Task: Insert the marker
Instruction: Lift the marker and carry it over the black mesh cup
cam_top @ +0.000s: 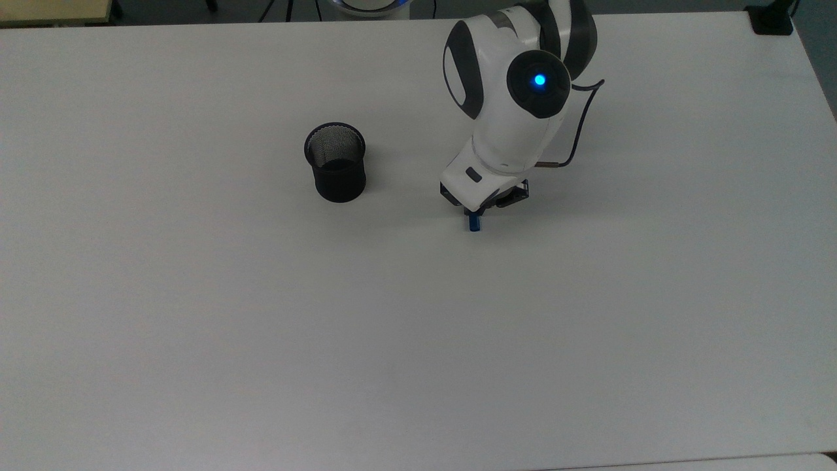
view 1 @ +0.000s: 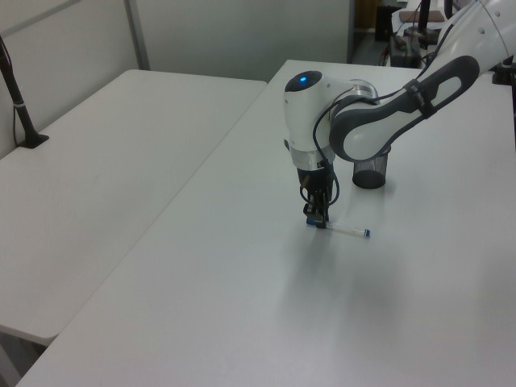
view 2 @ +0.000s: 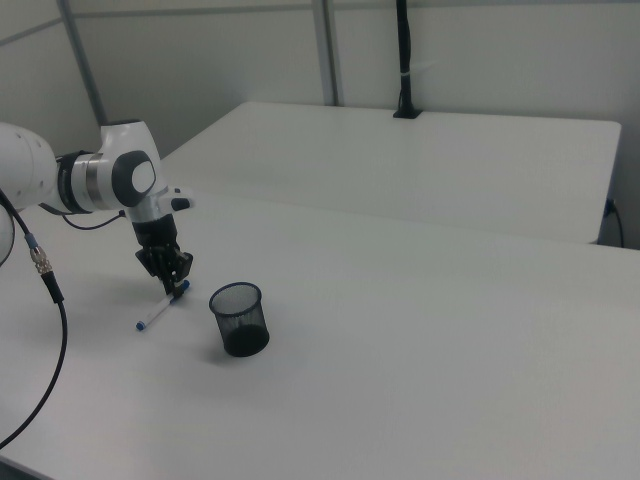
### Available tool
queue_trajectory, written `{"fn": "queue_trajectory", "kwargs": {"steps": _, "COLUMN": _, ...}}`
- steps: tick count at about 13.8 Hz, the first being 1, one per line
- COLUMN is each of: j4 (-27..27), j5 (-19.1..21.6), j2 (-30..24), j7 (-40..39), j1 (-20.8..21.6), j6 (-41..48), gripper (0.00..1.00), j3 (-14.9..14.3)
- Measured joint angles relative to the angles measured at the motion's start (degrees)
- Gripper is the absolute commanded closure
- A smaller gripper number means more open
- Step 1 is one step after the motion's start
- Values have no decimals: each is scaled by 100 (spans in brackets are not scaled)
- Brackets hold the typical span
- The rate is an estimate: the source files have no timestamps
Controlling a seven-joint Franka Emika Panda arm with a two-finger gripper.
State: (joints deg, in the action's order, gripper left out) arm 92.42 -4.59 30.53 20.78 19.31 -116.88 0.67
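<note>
Top view: a black mesh cup (cam_top: 335, 162) stands upright on the smooth white table (cam_top: 261, 327), round and open-mouthed, its woven wall see-through near the rim. Nothing can be made out inside it. Well to the top view's right of it, the arm's glossy white wrist reaches down to the gripper (cam_top: 475, 210), whose dark fingers sit close in on the blue cap end of the marker (cam_top: 473, 222). Just the blue tip pokes out below the wrist; the rest of the barrel is hidden under the arm.

Left view: the marker (view 1: 342, 230) lies flat on the table (view 1: 242, 306), a slim white barrel with a blue cap at the left view's left and a small blue end at the left view's right. The gripper (view 1: 316, 219) points straight down at the cap end, fingers narrowed around it and touching the table or nearly so. The cup (view 1: 371, 171) stands behind the arm, partly covered by the grey-and-white forearm.

Right view: the cup (view 2: 239, 319) sits near the marker (view 2: 160, 310), just to the right view's right of it, apart from it. The marker lies slanted, the gripper (view 2: 177, 283) clamped on its upper, capped end while the small blue end rests on the table (view 2: 420, 330).
</note>
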Motion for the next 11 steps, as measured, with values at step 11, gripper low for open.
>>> {"fn": "queue_trajectory", "kwargs": {"steps": 11, "j4": -150, "j5": -23, "j2": -1443, "j7": -38, "j1": -664, "j6": -179, "gripper": 85, "j3": -40}}
